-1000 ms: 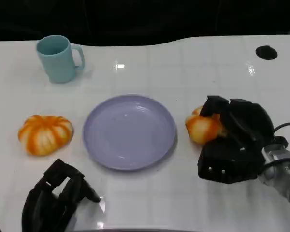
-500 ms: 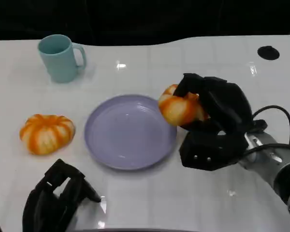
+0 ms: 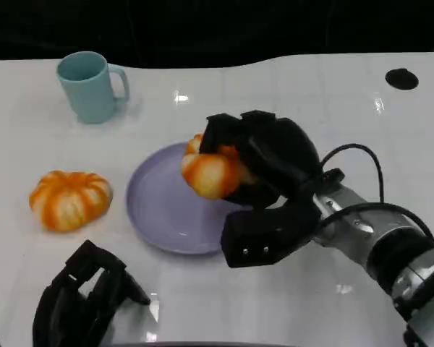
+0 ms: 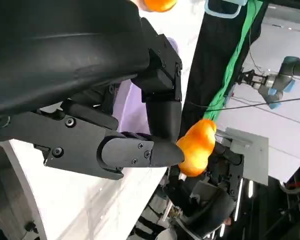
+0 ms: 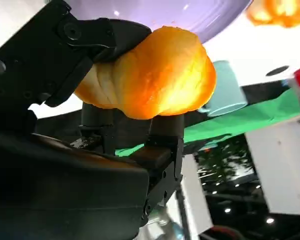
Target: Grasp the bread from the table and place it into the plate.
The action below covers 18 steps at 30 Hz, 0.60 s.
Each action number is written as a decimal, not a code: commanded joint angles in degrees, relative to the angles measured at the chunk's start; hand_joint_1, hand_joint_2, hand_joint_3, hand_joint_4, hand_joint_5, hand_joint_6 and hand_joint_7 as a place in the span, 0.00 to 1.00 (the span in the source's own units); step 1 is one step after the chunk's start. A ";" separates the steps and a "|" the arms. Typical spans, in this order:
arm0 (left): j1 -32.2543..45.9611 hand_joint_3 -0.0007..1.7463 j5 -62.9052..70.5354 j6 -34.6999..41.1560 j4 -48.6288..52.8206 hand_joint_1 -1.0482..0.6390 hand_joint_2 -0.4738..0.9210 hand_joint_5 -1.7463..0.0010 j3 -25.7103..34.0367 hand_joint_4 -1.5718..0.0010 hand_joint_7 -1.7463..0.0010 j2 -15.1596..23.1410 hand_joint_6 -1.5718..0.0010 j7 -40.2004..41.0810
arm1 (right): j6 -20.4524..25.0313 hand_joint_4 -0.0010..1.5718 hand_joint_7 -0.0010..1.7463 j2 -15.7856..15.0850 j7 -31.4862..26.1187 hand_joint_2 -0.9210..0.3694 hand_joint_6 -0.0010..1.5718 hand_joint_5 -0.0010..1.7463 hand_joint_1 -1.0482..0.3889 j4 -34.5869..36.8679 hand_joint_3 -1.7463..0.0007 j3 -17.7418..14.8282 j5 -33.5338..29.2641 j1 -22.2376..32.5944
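My right hand (image 3: 264,163) grips the bread (image 3: 211,172), an orange-and-white striped roll, with my black fingers (image 3: 231,130) wrapped over its far and right sides; in my right wrist view the bread (image 5: 150,75) sits clamped between the fingers above and below it. I hold it over the right part of the purple plate (image 3: 155,210), and I cannot tell whether its underside touches the plate's surface. My silver right forearm (image 3: 390,253) comes in from the near right corner, a black cable looping above it. My left hand (image 3: 83,296) rests low at the near left edge of the white table (image 3: 296,87), its fingers curled in with nothing between them; from the left wrist camera I see those fingers (image 4: 140,152) close up, with the bread (image 4: 196,147) beyond them. A second orange striped bread (image 3: 69,199) lies on the table just left of the plate, apart from it. A light blue mug (image 3: 89,87) stands upright at the far left, handle to the right. A small black disc (image 3: 401,79) lies at the far right of the table.
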 commanded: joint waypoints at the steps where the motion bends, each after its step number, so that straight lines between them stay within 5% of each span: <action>1: 0.56 0.15 -0.24 0.07 -0.80 0.29 1.00 0.00 0.16 0.61 0.14 0.68 0.68 0.29 | 1.33 0.54 1.00 0.74 -1.57 0.25 0.40 1.00 0.58 1.06 0.49 1.07 -1.07 -2.35; 14: 1.03 0.15 -0.23 -0.33 -1.28 0.29 1.00 0.00 -0.14 0.60 0.14 0.66 0.68 -0.41 | 8.03 0.55 1.00 4.01 -2.57 0.27 0.37 1.00 0.61 3.98 0.51 4.61 -4.04 -4.34; 17: 0.92 0.15 -0.03 -0.16 -1.21 0.30 1.00 0.00 -0.28 0.60 0.14 0.56 0.68 -0.06 | 10.51 0.55 0.90 4.69 -3.49 0.26 0.42 1.00 0.61 4.61 0.57 5.28 -4.68 -4.40; 18: 0.96 0.15 0.01 -0.19 -1.25 0.30 1.00 0.00 -0.32 0.60 0.14 0.49 0.68 0.04 | 10.88 0.51 0.72 4.83 -3.36 0.17 0.46 1.00 0.58 4.68 0.70 5.23 -4.59 -4.37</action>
